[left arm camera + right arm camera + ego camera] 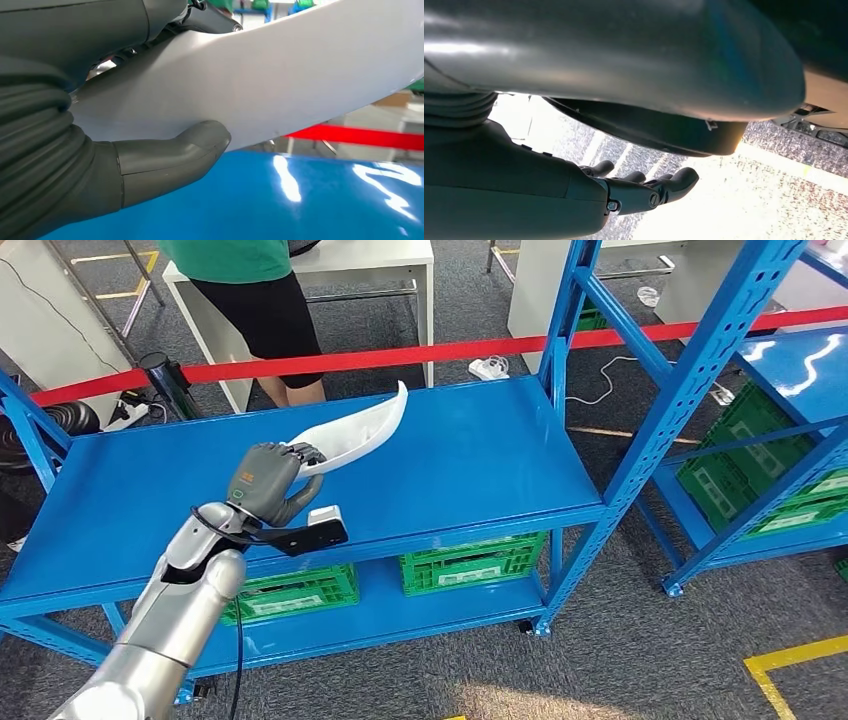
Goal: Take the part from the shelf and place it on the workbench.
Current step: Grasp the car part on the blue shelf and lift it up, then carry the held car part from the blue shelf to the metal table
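A long, curved white part (362,428) is lifted a little above the blue shelf board (480,465), one tip pointing up toward the back. My left hand (268,480) grips its near end, thumb under it and fingers over its edge. In the left wrist view the white part (280,75) runs across the picture with the grey thumb (170,160) pressed to its underside and the blue shelf board (280,205) below. My right hand (644,187) hangs over grey floor with its fingers apart, holding nothing.
A person in a green top and black shorts (255,310) stands behind the shelf past a red barrier tape (420,355). Green crates (470,560) stand apart on the lower shelf. A second blue rack (760,420) stands to the right. White tables (340,265) are at the back.
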Robot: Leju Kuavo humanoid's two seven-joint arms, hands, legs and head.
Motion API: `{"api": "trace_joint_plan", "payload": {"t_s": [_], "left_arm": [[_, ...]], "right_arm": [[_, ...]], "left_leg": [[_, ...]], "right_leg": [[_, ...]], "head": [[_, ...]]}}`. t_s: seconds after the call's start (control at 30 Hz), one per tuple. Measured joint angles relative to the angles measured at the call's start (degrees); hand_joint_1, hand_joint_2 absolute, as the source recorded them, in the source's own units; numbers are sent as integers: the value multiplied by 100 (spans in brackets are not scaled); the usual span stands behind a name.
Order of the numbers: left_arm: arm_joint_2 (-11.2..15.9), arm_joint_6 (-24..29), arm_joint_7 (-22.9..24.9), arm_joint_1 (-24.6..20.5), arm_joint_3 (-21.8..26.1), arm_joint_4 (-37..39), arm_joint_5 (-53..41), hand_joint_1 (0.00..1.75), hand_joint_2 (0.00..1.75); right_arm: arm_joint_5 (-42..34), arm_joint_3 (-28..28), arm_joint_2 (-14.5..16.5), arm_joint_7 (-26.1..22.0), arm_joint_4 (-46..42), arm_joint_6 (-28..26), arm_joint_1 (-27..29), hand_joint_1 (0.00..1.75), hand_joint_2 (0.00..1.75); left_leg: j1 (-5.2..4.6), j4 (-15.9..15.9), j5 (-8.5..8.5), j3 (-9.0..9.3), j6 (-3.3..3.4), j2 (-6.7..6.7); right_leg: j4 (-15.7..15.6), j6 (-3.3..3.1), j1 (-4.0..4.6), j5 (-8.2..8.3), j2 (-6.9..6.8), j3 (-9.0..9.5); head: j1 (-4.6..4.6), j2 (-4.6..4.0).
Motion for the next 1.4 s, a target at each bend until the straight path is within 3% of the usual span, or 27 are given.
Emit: {"api": "trace_joint_plan", "payload": {"t_s": [0.17,0.33,0.4,0.47,0.5,0.53,0.57,0.63,0.7,0.8,0.87,0.93,1.0,1.03,1.07,1.1,1.17,1.23,1.33,1.4], "left_arm": [[393,-399,-14,276,-220,-623,369,175,175],[613,-689,63,411,-373,-1117,453,175,175],[675,-743,75,453,-414,-1257,483,175,175],[756,-781,87,523,-439,-1374,520,175,175],[796,-795,90,571,-446,-1423,540,175,175],[833,-804,96,616,-451,-1470,554,175,175],[869,-807,102,654,-453,-1515,563,175,175],[926,-809,125,695,-454,-1610,570,175,175],[977,-814,159,733,-454,-1715,576,175,175],[1059,-826,188,857,-454,-1891,581,175,175],[1119,-827,192,947,-454,-2010,588,175,175],[1181,-833,187,1021,-455,-2091,596,175,175],[1224,-858,165,1084,-456,-2121,609,175,175],[1235,-878,145,1110,-456,-2125,617,175,175],[1238,-894,126,1127,-456,-2124,623,175,175],[1239,-905,106,1133,-456,-2123,627,175,175],[1232,-912,85,1121,-456,-2121,629,175,175],[1214,-913,75,1100,-456,-2112,630,175,175],[1171,-914,69,1075,-456,-2075,627,175,175],[1136,-917,65,1029,-456,-2041,618,175,175]], "right_arm": [[-37,-68,-6,1,0,-3,8,0,0],[-35,-83,-10,-2,-1,10,5,0,0],[-31,-83,-14,-2,-2,10,2,0,0],[-28,-83,-18,-1,-2,9,5,0,0],[-27,-83,-20,-1,-2,7,8,0,0],[-27,-83,-21,-2,-2,4,9,0,0],[-27,-83,-23,-2,-2,-1,10,0,0],[-23,-84,-28,-2,-3,-5,5,0,0],[-15,-84,-37,-2,-4,-6,-4,0,0],[12,-84,-48,-6,-4,-6,-9,0,0],[26,-85,-54,-3,-4,-5,-9,0,0],[23,-85,-55,-1,-4,-6,-8,0,0],[5,-87,-55,0,-4,-14,-5,0,0],[-7,-88,-55,0,-4,-23,-3,0,0],[-18,-89,-55,1,-4,-32,-3,0,0],[-26,-90,-55,1,-4,-39,-4,0,0],[-30,-91,-57,1,-5,-50,-8,0,0],[-31,-93,-61,-1,-9,-57,-14,0,0],[-43,-114,-63,7,-11,-72,-15,0,0],[-47,-133,-64,16,-11,-75,-15,0,0]], "left_leg": [[-12,44,-17,-24,41,0],[9,-7,55,-29,158,3],[45,-92,126,-11,217,26],[31,-82,141,-35,239,48],[25,-65,141,-55,239,53],[20,-44,139,-77,238,57],[19,-19,137,-100,235,57],[22,40,125,-145,213,49],[17,85,114,-179,155,37],[14,93,132,-192,29,29],[31,176,40,-237,-45,25],[52,626,-307,-409,-107,22],[64,1307,-679,-651,-152,23],[71,1520,-745,-711,-166,23],[81,1544,-704,-680,-176,23],[93,1357,-573,-543,-182,24],[113,585,-284,-59,-192,18],[97,88,-179,227,-143,-17],[75,35,-147,183,24,-33],[83,20,-75,118,142,-18]], "right_leg": [[-2,36,-12,7,-1,-1],[-4,140,-14,13,-6,-8],[336,151,11,-242,-9,-153],[1042,140,22,-630,-9,-447],[1348,135,25,-744,-10,-570],[1477,128,27,-749,-10,-610],[1388,118,27,-651,-11,-544],[694,87,27,-355,-17,-154],[175,41,57,-196,-19,138],[69,-61,86,-179,-9,154],[15,-141,69,-139,-9,147],[-12,-199,55,-92,-14,124],[-11,-216,55,-60,-16,79],[-9,-212,55,-42,-16,53],[-6,-202,53,-23,-17,27],[-3,-186,48,-4,-17,5],[7,-139,37,29,-14,-25],[13,-68,44,70,-5,-48],[-3,55,48,135,2,-76],[186,107,37,-42,-1,-172]], "head": [[-2,0],[1,0],[8,0],[10,0],[10,0],[9,0],[9,0],[9,0],[8,0],[4,0],[-3,0],[-16,0],[-24,0],[-23,0],[-24,0],[-24,0],[-25,0],[-27,0],[-29,0],[-27,0]]}}
